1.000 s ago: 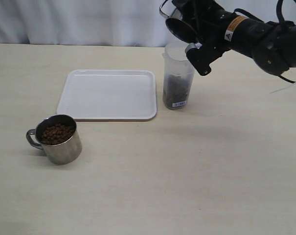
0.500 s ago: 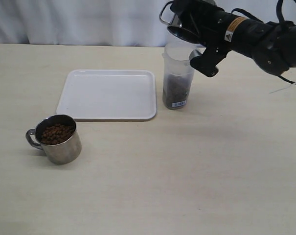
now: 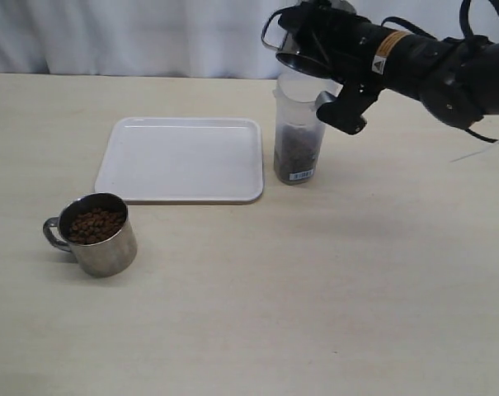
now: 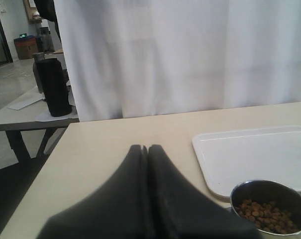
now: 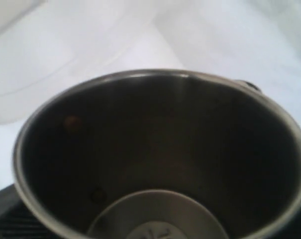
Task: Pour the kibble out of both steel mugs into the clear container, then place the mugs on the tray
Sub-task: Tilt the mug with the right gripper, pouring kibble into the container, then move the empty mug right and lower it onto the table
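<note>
One steel mug (image 3: 301,43) hangs tipped just above the rim of the clear container (image 3: 299,124), with my right gripper (image 3: 322,64) shut on it. The right wrist view looks into this mug (image 5: 155,134), and its inside looks empty. Kibble (image 3: 297,153) fills the container's lower part. The other steel mug (image 3: 101,241) stands at the front left, full of kibble (image 3: 96,224). The white tray (image 3: 183,158) lies empty between the two. My left gripper (image 4: 145,149) is shut on nothing, well above the table and away from the full mug (image 4: 289,191) and the tray (image 4: 254,154).
A white curtain closes off the back of the beige table (image 3: 331,280). In the left wrist view a second table with a black cylinder (image 4: 55,87) stands beyond the table's edge.
My right gripper has shifted slightly left over the container and turned the held mug. The full mug, the tray and the container have not moved.
</note>
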`<state>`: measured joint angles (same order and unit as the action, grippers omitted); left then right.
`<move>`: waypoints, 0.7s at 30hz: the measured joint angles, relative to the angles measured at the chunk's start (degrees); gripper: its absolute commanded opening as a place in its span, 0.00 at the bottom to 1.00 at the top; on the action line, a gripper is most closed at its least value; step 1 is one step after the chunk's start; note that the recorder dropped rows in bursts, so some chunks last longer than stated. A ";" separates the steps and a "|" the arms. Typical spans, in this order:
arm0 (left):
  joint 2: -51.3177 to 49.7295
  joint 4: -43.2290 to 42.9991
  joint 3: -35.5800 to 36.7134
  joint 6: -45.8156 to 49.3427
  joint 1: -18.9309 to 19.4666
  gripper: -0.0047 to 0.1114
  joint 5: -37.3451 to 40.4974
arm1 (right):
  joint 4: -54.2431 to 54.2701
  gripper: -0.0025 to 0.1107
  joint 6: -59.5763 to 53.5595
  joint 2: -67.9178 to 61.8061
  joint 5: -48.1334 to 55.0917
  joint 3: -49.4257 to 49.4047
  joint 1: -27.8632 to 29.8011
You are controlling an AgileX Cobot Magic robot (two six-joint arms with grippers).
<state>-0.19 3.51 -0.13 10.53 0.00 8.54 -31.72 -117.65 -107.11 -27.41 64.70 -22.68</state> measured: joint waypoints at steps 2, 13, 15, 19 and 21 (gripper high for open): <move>0.00 0.00 0.00 0.00 0.00 0.04 0.00 | 1.05 0.06 -0.40 0.00 -0.11 -0.11 -0.11; 0.00 0.00 0.00 0.00 0.00 0.04 0.00 | 30.93 0.06 18.93 0.04 -11.88 -0.33 -0.20; 0.00 0.00 0.00 0.00 0.00 0.04 0.00 | 39.13 0.06 25.60 0.28 -18.58 -0.33 0.09; 0.00 0.00 0.00 0.00 0.00 0.04 0.00 | 46.29 0.06 40.47 1.09 -21.22 -0.44 2.08; 0.00 0.00 0.00 0.00 0.00 0.04 0.00 | 46.82 0.06 49.37 1.48 -19.91 -1.20 3.32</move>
<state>-0.19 3.51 -0.13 10.53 0.00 8.54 15.10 -68.28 -105.63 -47.32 63.51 -19.36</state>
